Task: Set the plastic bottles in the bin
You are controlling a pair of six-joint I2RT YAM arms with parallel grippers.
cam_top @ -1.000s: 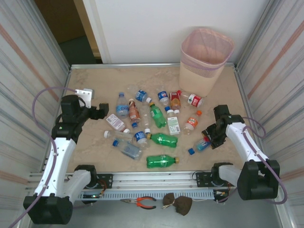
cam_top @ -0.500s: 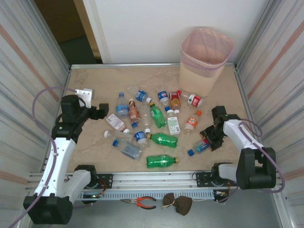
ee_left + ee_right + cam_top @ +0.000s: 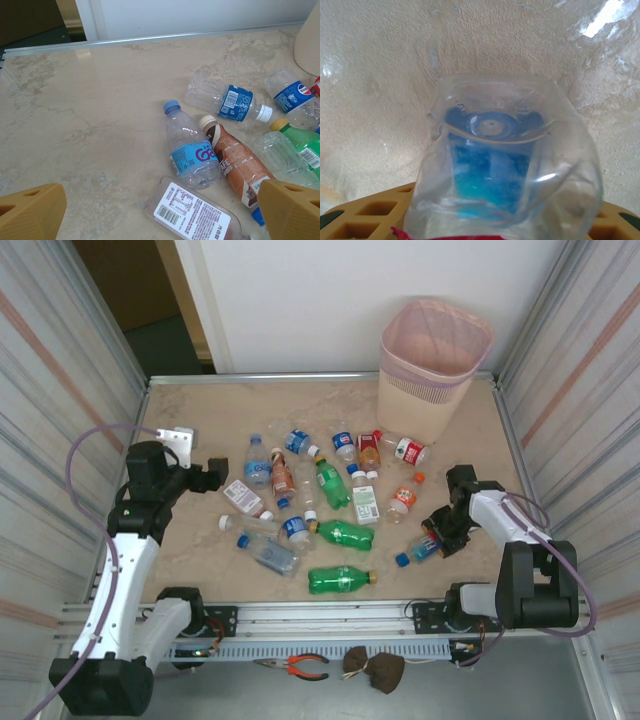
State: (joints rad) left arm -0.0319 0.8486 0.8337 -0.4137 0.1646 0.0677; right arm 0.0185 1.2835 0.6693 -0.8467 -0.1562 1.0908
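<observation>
Right arm's elbow has folded in nearer its base over the last second, and the right gripper (image 3: 447,528) has settled lower, at the base end of a blue-capped bottle (image 3: 420,547). That bottle lies on the table (image 3: 200,410), well to the near side of the bin (image 3: 432,360). From the right wrist the same bottle (image 3: 505,160) is seen base-on, clear with a blue label and dented walls, resting right against the yellow fingers (image 3: 365,220). I cannot tell whether the jaws pinch it or merely flank it.

Its neighbours, the other plastic bottles (image 3: 345,534), about 14 of them, are scattered on the table to the near left of the bin, all outside it. 1 clear bottle (image 3: 340,579) lies farthest from the bin.

Farther left of the bin, the left gripper (image 3: 215,475) hovers with its jaws spread wide and nothing between them. From its wrist, the left gripper (image 3: 161,210) looks over a blue-labelled clear bottle (image 3: 190,150) touching a brown bottle (image 3: 235,162). The bin's (image 3: 310,35) wall shows at the upper right.
</observation>
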